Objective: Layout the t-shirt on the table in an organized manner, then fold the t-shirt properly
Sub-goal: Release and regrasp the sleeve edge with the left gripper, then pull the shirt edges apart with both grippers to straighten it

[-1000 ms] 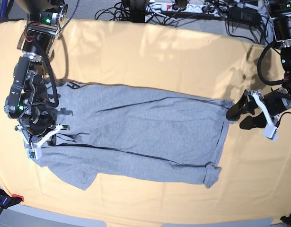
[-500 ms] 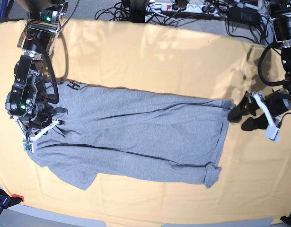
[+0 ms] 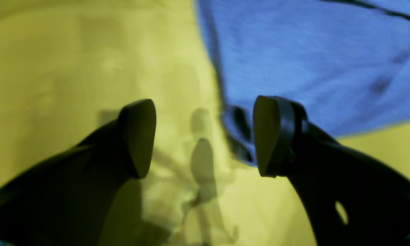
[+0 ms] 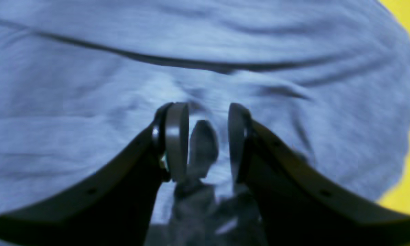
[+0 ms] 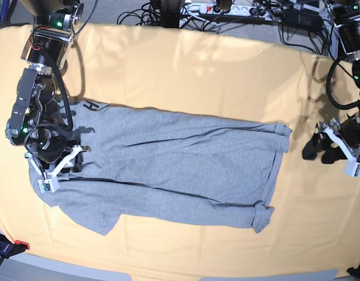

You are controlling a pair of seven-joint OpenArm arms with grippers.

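T-shirt (image 5: 174, 170) flat on table (image 5: 185, 64), both jaws parted

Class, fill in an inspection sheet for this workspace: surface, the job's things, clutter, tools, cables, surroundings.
Surface: table under a yellow-orange cloth, faintly creased.
Job's things: grey t-shirt spread lengthwise, long creases, one corner curled.
Clutter: nothing seen on the cloth.
Tools: left tool open, empty, over bare cloth beside the shirt's edge; right tool over the shirt, jaws parted, no fabric between them.
Cables: tangle with a power strip behind the far edge.
Surroundings: grey floor; little else visible.
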